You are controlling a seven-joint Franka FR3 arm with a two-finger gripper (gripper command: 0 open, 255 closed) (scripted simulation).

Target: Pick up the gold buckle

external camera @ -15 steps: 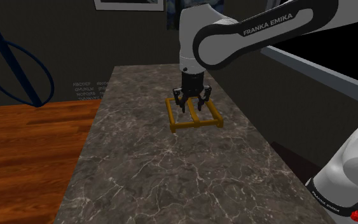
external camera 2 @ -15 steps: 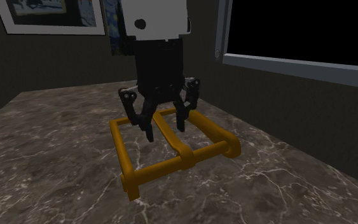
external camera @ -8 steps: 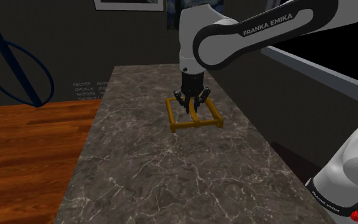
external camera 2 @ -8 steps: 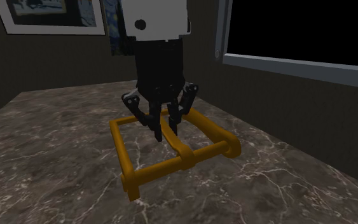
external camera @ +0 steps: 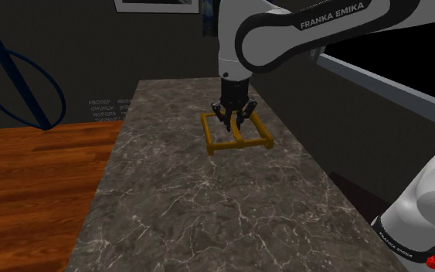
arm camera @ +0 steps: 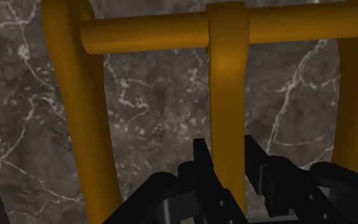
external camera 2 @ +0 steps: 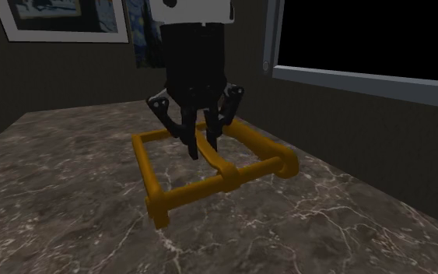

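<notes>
The gold buckle (external camera: 242, 145) is a rectangular frame with a centre bar, at the middle of the dark marble counter (external camera: 208, 209). My gripper (external camera: 235, 124) comes straight down on it, shut on the centre bar. In the second exterior view the black fingers (external camera 2: 194, 144) pinch that bar partway along, and the buckle (external camera 2: 201, 191) appears to hang just above the counter (external camera 2: 54, 194). In the wrist view the centre bar (arm camera: 228, 95) runs up from between the gripper (arm camera: 228, 158) to the cross bar.
A wooden floor (external camera: 30, 178) lies beyond the counter at the shoulder view's left, with a blue ring-shaped object (external camera: 18, 81) by the wall. A window ledge (external camera 2: 365, 82) under a black area runs along the counter's other side. A framed picture (external camera 2: 61, 19) hangs behind.
The fingers went from open astride the centre bar to shut on it. The hand has since risen a little and the buckle has come up with it.
</notes>
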